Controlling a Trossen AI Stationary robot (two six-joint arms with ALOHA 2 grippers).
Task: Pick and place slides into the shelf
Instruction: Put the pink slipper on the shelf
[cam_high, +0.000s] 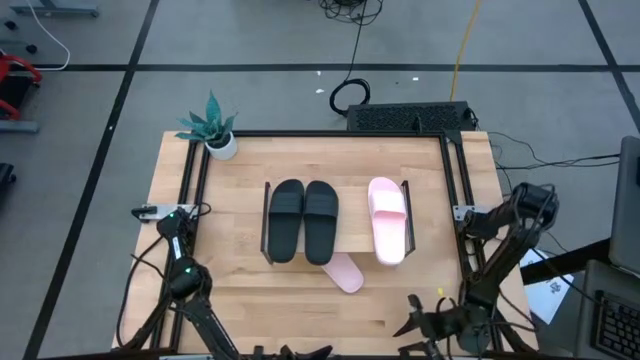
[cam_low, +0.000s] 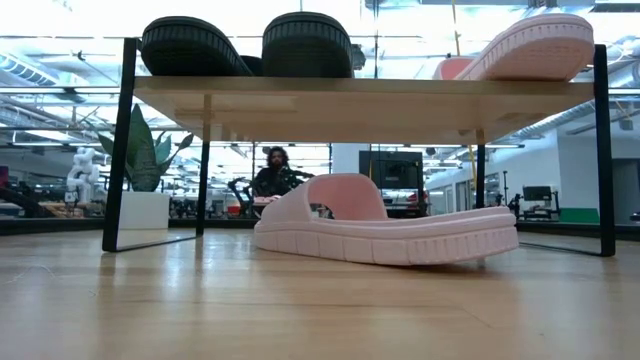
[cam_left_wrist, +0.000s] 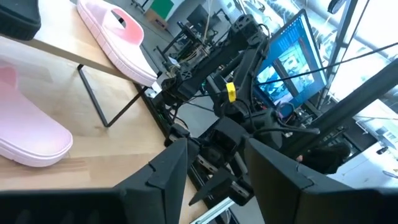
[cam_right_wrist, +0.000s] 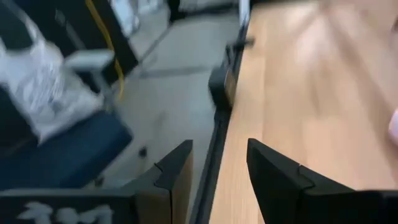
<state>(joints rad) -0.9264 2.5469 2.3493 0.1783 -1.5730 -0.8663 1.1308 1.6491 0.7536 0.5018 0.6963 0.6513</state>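
The shelf (cam_high: 353, 222) stands mid-table. On its board lie two black slides (cam_high: 287, 220) (cam_high: 321, 220) side by side and one pink slide (cam_high: 387, 218). A second pink slide (cam_high: 345, 272) rests sole-down on the tabletop, its far end under the shelf's near edge; the low view shows this pink slide (cam_low: 385, 225) below the board (cam_low: 350, 100). My left gripper (cam_left_wrist: 214, 146) is open near the table's near edge, and the left wrist view looks toward the table's right side. My right gripper (cam_right_wrist: 219, 149) is open over the table's near right edge. Both are apart from the slides.
A potted plant (cam_high: 215, 130) stands at the far left corner. Black frame rails (cam_high: 455, 180) run along the table's sides. A dark device (cam_high: 410, 117) sits beyond the far edge. A person (cam_low: 275, 170) shows in the room behind. Bare tabletop lies near the front edge.
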